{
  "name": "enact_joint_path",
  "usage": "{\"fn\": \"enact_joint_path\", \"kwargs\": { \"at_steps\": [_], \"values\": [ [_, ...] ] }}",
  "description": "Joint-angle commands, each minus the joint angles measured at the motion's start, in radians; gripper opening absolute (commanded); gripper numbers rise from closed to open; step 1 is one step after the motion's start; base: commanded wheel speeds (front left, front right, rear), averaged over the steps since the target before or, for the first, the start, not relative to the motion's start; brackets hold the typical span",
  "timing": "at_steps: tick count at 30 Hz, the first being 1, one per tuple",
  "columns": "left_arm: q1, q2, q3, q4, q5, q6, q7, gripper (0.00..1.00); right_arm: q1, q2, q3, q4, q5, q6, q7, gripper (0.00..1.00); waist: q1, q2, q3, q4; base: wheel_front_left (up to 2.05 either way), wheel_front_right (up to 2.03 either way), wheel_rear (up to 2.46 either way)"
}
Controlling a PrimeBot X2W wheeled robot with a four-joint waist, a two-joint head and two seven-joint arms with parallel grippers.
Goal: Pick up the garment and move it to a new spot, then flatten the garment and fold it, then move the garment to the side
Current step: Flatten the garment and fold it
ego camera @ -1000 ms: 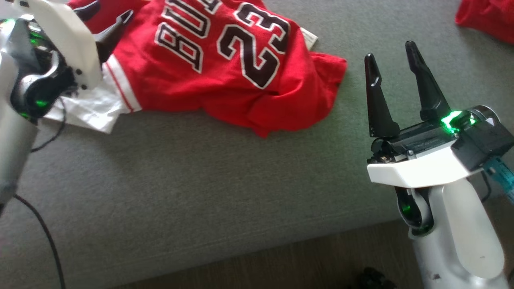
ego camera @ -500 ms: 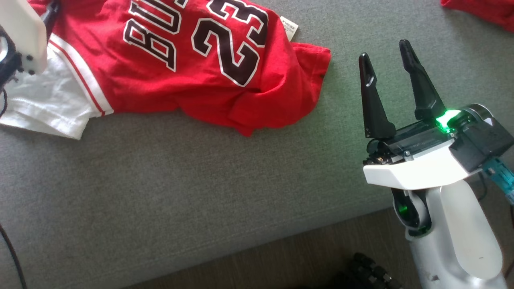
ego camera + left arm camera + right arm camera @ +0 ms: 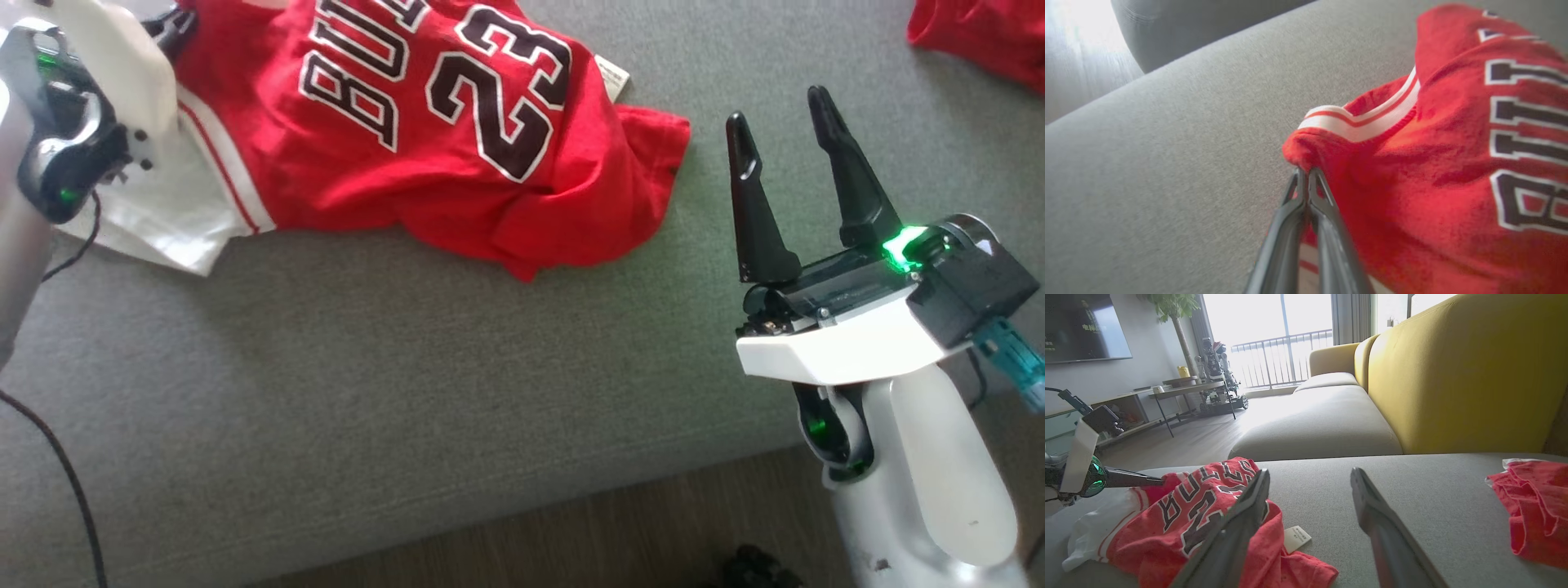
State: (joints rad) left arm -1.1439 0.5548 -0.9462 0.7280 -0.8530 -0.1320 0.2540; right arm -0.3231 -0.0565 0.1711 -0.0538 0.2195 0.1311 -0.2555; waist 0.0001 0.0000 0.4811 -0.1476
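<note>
Seeing red jersey (image 3: 457, 163) crumpled on grey sofa seat (image 3: 367, 367), up near my left side. My left gripper (image 3: 1306, 173) pinched tight on jersey edge by white stripe (image 3: 1367, 122). My right gripper (image 3: 775, 104) wide open, holding nothing, over seat just right of jersey. Other red cloth (image 3: 980, 41) far right.

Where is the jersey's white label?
Head view, upper middle: the white label lies on the grey cushion at the red jersey's right edge, left of the right gripper.
</note>
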Motion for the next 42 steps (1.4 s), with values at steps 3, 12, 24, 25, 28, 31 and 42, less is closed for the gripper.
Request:
{"fn": "enact_joint_path", "kwargs": {
  "at_steps": [3,12,24,25,28,31,42],
  "values": [
    [-0.050,0.050,0.079,0.005,-0.051,0.004,-0.088,0.00,-0.008,0.006,0.024,-0.019,-0.004,0.000,-0.006,1.00,-0.0001,0.0000,-0.050,0.024,0.00,0.00,0.00],
    [-0.077,0.007,0.220,0.148,-0.115,0.120,-0.327,0.00,0.025,0.006,0.017,0.003,-0.004,0.000,-0.006,1.00,-0.0001,0.0000,-0.134,0.062,0.00,0.00,0.00],
    [0.010,-0.014,0.185,0.323,-0.102,0.223,-0.268,0.24,0.032,0.006,0.029,0.008,-0.004,0.000,-0.006,1.00,-0.0001,0.0000,-0.163,0.089,0.00,0.00,0.00],
    [0.017,-0.019,0.178,0.330,-0.100,0.217,-0.257,1.00,0.033,0.006,0.030,0.010,-0.005,0.000,-0.006,1.00,-0.0001,0.0000,-0.165,0.092,0.00,0.00,0.00],
    [0.018,-0.029,0.179,0.339,-0.102,0.216,-0.280,1.00,0.037,0.006,0.030,0.015,-0.006,0.000,-0.006,1.00,-0.0001,0.0000,-0.175,0.100,0.00,0.00,0.00],
    [0.011,-0.034,0.179,0.334,-0.092,0.212,-0.335,1.00,0.043,0.006,0.027,0.020,-0.007,0.000,-0.006,1.00,-0.0001,0.0000,-0.193,0.112,0.00,0.00,0.00],
    [0.080,-0.048,0.164,0.208,-0.053,0.137,-0.500,1.00,0.076,0.006,-0.023,0.041,-0.030,0.000,-0.006,1.00,-0.0001,0.0000,-0.307,0.196,0.00,0.00,0.00]
  ]
}}
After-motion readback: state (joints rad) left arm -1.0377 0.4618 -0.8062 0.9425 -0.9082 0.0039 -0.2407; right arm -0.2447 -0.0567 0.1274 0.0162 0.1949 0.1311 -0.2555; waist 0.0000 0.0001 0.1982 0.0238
